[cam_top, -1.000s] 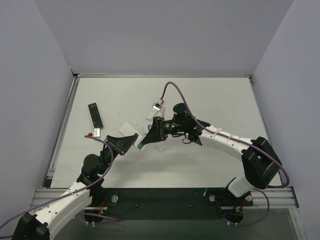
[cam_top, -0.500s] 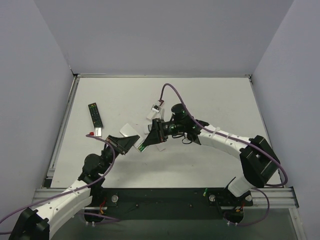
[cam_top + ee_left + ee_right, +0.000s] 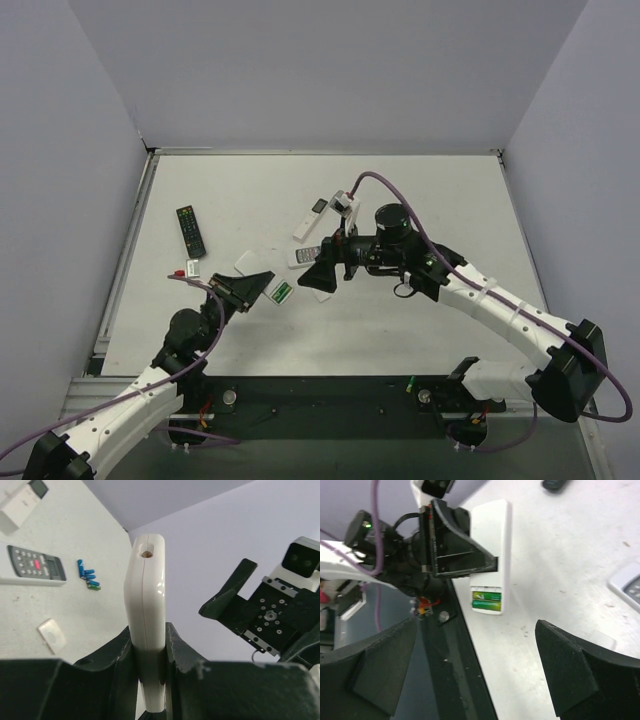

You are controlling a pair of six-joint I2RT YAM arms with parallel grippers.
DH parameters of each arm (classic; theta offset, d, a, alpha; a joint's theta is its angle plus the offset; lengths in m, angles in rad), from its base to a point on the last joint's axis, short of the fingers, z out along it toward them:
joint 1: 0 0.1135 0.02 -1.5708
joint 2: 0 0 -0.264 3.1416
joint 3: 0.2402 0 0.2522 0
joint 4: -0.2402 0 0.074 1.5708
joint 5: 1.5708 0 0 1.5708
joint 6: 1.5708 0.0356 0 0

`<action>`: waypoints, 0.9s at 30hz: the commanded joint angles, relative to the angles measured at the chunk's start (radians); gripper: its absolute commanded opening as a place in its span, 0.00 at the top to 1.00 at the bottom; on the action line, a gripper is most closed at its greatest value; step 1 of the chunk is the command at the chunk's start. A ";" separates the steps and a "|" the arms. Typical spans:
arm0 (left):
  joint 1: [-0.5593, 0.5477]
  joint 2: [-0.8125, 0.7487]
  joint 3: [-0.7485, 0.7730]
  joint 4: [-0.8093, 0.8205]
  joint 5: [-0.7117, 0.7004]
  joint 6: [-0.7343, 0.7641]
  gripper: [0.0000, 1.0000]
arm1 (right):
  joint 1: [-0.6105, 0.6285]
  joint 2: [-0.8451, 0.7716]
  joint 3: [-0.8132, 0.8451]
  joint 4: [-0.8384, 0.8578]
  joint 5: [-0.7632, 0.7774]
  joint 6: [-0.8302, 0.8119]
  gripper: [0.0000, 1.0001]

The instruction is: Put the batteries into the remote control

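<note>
Between left fingers [image 3: 175, 647]: remote [image 3: 145, 605], perhaps loaded.

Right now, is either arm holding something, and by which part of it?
The left gripper pinches the white remote control across its broad faces, near the middle. The right gripper, jaws open, holds nothing.

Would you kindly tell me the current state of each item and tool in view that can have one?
left tool: shut on the remote control.
right tool: open, empty.
remote control: clamped across its broad faces, back cover off.
green batteries: seated in the remote control.
loose batteries: clustered on the table.
white cover plate: off, flat on the table.
</note>
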 commanded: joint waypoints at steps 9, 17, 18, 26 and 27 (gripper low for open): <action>-0.003 0.027 -0.095 -0.166 -0.097 0.009 1.00 | -0.014 0.253 0.152 -0.456 0.449 -0.335 0.08; -0.002 0.069 -0.102 -0.227 -0.117 0.047 1.00 | -0.014 0.496 0.275 -0.595 0.443 -0.519 0.09; -0.002 0.079 -0.106 -0.221 -0.119 0.049 1.00 | -0.014 0.537 0.283 -0.596 0.436 -0.519 0.10; -0.003 0.104 -0.107 -0.198 -0.136 0.060 1.00 | 0.040 0.445 0.220 -0.462 0.274 -0.471 0.10; -0.003 0.105 -0.106 -0.193 -0.136 0.060 1.00 | 0.063 0.425 0.208 -0.399 0.256 -0.435 0.09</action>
